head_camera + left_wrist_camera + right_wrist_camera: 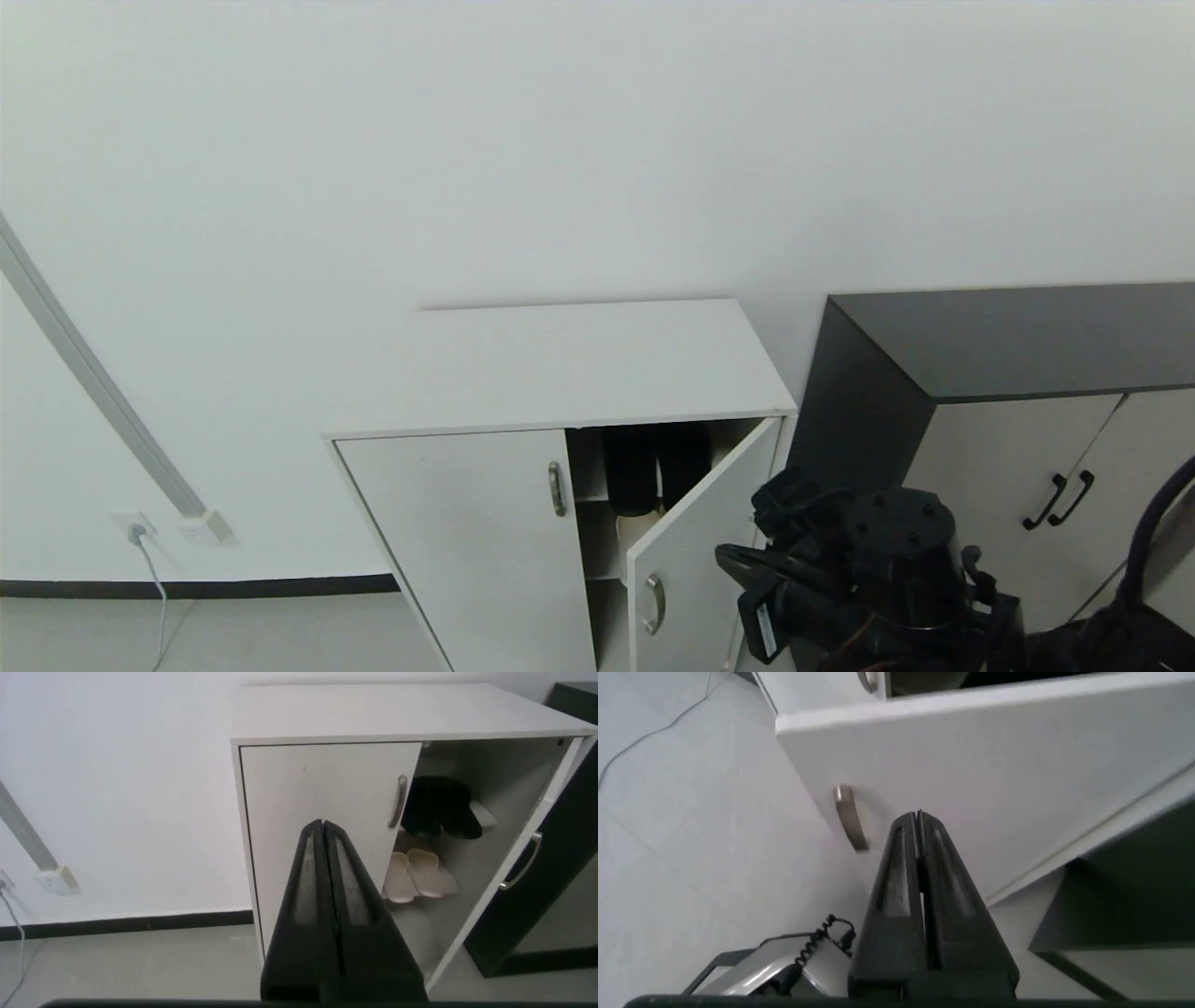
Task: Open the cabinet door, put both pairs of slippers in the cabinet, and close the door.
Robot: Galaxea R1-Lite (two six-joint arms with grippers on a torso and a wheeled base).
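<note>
The right tool (920, 819) is clenched, its two fingers pressed flat together with nothing between them. It points at the outer face of the right door (1018, 775), near that door's metal handle (848, 817) but apart from it. The left tool (323, 825) is likewise clenched and empty. It is held well back from the cabinet (579, 364) and points at the left door (308, 779), which is closed. The right door stands partly open, its free edge swung outward over the floor (121, 961) (the hinge side is next to the dark cabinet (1008, 341)). Both pairs are inside the right-hand compartment. The pale slippers (418, 873) lie side by side on the lower shelf (447, 892), touching each other. The black slippers (447, 807) lie side by side on the upper shelf (484, 814), directly above the pale pair. The long axis of each slipper runs front to back, into the depth of the cabinet. Which end faces the opening cannot be determined. The cabinet stands against the white wall, with the dark cabinet just beside it on the robot's right.
</note>
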